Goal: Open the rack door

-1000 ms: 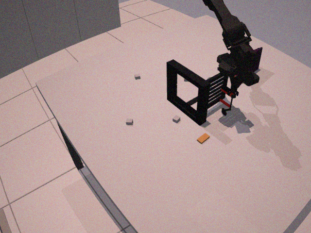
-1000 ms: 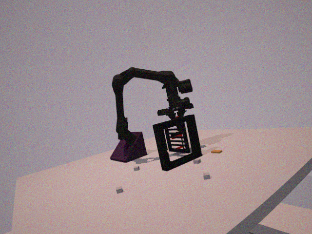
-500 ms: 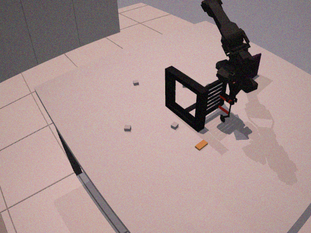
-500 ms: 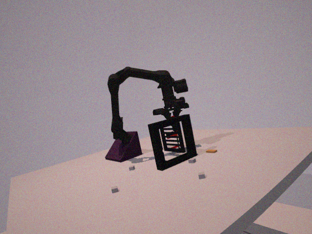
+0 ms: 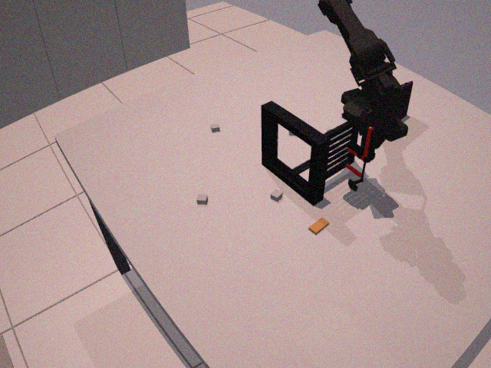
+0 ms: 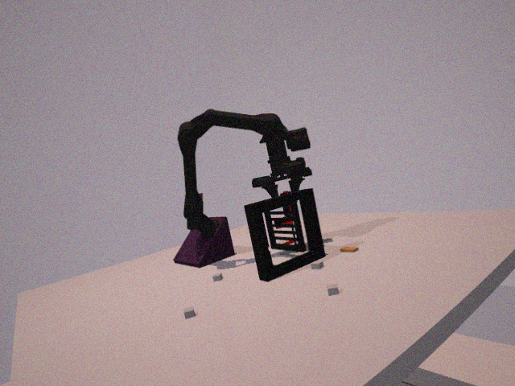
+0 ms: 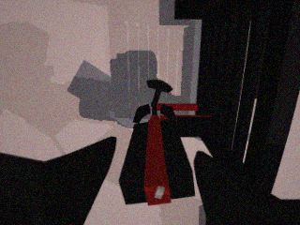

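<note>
The black rack frame (image 5: 269,136) (image 6: 256,244) stands upright on the table. Its barred door (image 5: 336,171) (image 6: 299,232) (image 7: 220,70) stands wide open, roughly square to the frame; the exact angle cannot be read. The handle (image 5: 367,144) (image 7: 156,164), with its red strip, stands upright at the door's free edge, on red brackets. A thin rod with a black foot (image 5: 353,184) (image 7: 159,85) hangs below it. My gripper (image 5: 368,138) (image 6: 285,193) (image 7: 156,150) is open, pointing down, with one finger on each side of the handle. Gaps show beside the handle in the wrist view; contact elsewhere is partly hidden.
Several small grey cubes (image 5: 202,198) (image 6: 332,289) lie around the frame. An orange block (image 5: 318,225) (image 6: 348,249) lies near the frame's hinge-side post. The arm's purple base (image 5: 406,99) (image 6: 195,253) stands behind the door. The door is close beside the gripper.
</note>
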Tool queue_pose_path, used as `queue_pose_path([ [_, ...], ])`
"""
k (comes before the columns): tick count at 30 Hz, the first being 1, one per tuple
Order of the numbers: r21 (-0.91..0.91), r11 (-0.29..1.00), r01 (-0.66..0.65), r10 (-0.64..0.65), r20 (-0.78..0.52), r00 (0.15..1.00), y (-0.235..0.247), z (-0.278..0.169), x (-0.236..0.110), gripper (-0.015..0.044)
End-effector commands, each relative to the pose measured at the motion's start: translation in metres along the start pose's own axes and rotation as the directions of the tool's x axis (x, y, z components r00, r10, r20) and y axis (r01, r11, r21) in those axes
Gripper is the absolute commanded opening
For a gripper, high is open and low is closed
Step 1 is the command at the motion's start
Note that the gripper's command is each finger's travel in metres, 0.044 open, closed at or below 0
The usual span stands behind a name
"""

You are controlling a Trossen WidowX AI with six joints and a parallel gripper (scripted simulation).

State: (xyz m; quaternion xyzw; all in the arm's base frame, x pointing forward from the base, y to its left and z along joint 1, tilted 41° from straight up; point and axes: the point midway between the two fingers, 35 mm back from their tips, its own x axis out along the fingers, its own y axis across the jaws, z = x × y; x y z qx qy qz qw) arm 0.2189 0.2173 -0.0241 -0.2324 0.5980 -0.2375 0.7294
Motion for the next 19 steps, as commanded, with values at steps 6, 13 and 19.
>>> queue_pose_path([
  [6, 0.000, 1.000, -0.003, 0.003, -0.002, 1.000, 0.002, 0.000, -0.013, 0.0285],
  [13, 0.000, 1.000, -0.003, 0.003, -0.002, 1.000, 0.002, 0.000, -0.023, 0.0285],
  [19, 0.000, 1.000, -0.003, 0.003, -0.002, 1.000, 0.002, 0.000, -0.031, 0.0285],
])
